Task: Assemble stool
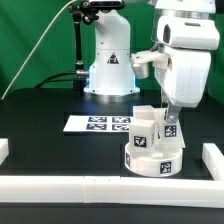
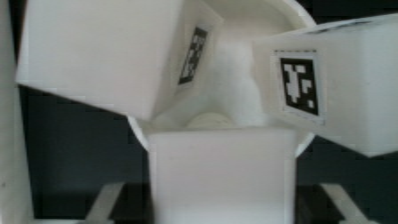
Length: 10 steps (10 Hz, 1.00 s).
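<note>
Near front edge of black table, thick round white plastic stool seat carries upright blocky white tagged legs. Robot gripper clamped on one leg. Flat white marker board behind; white border bar along front.

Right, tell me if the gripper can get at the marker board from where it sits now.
Probably not directly: the gripper is down among the stool legs, jaws shut on one leg. The marker board lies bare, apart on the table, so it must release and lift first.
</note>
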Tool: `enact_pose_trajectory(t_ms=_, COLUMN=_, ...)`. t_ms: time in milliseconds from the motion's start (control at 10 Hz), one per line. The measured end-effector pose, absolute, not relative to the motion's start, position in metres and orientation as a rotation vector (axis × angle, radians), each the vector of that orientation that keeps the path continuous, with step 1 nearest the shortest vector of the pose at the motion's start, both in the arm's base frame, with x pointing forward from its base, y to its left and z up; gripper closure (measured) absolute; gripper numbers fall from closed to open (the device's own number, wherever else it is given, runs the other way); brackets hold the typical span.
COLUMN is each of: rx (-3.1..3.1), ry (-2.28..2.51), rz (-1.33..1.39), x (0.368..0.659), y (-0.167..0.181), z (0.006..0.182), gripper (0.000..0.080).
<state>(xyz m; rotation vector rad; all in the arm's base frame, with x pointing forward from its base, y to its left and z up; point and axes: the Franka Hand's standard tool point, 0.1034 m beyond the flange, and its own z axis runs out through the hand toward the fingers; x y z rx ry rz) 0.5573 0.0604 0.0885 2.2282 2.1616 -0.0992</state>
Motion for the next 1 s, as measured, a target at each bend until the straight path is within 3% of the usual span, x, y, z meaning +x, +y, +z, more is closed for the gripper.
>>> enact_pose_trajectory(t_ms=400, rx=2.357, ry=2.015, rz=-0.097, x=0.5569, y=0.0586, z=0.0881, gripper=0.0463)
enact_pose_trajectory(t_ms=1000, rx=2.921, ry=1.005, rz=-0.094, x=0.5545, y=0.0630, z=0.0872, gripper=0.0462)
